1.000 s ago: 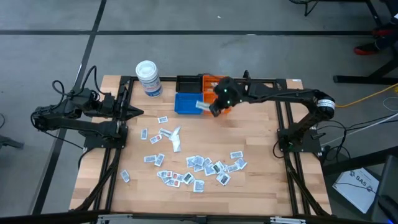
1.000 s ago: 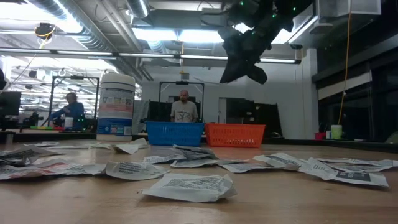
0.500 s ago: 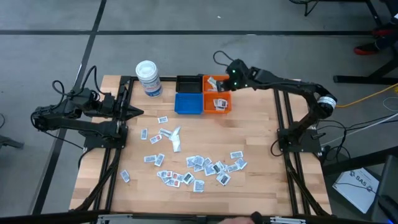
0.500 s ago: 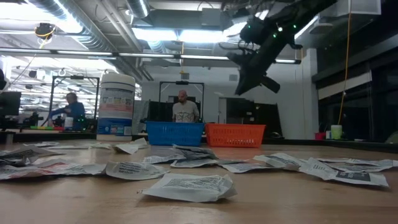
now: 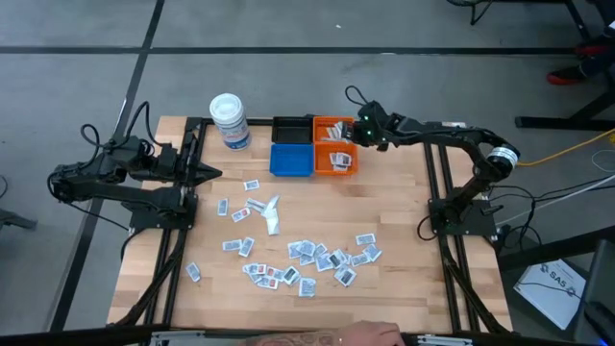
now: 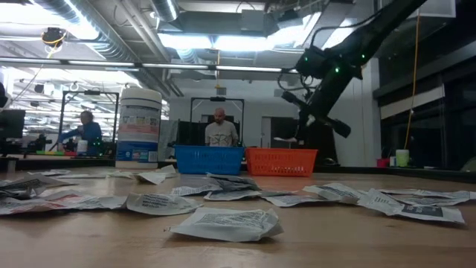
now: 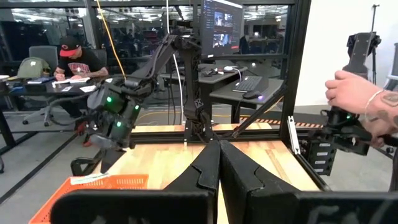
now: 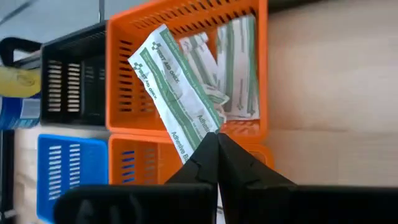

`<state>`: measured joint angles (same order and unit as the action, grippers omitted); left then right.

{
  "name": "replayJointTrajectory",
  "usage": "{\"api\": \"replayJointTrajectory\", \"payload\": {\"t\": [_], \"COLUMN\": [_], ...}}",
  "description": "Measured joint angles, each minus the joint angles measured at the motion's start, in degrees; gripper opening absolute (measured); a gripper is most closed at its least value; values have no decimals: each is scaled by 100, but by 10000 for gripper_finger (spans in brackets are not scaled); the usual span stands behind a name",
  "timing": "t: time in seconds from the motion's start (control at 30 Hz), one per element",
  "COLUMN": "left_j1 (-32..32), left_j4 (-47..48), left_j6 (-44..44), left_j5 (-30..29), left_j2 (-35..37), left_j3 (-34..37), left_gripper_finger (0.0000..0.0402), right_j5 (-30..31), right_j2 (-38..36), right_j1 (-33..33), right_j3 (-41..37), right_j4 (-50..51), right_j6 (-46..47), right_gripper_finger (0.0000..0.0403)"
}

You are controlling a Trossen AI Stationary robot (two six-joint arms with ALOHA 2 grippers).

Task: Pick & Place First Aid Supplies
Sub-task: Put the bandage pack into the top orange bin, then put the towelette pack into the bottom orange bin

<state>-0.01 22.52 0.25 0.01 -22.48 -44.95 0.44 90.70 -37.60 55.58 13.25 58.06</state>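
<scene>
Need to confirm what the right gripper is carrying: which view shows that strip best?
The right wrist view: the green-printed strip is near the middle of it, pinched in the shut right gripper over the orange bin. The left wrist view shows the strip edge-on; in the high and low views I can't make it out.

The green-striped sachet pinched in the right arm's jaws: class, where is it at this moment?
In the right wrist view, the green-striped sachet hangs from the shut right gripper over the orange bin, beside the black bin at the table's far edge.
</scene>
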Motion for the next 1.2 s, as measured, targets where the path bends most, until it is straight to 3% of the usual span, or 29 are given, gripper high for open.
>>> {"api": "replayJointTrajectory", "payload": {"t": [0.27, 0.77, 1.0, 1.2], "left_j1": [-2, -1, -1, 0], "left_j4": [0, 0, 0, 0], "left_j6": [0, -2, -4, 0], "left_j5": [0, 1, 1, 0], "left_j2": [0, -1, -2, 0], "left_j3": [0, 0, 0, 0], "left_gripper_finger": [4, 4, 4, 4], "right_j5": [1, 19, -694, -1194], "right_j2": [167, 167, 167, 145], "right_j1": [-123, -165, -137, 72], "right_j3": [-150, -150, -150, -150], "right_j4": [-609, -695, -1153, -1215], "right_j6": [498, 282, -548, -1015], "right_gripper_finger": [25, 114, 163, 182]}}
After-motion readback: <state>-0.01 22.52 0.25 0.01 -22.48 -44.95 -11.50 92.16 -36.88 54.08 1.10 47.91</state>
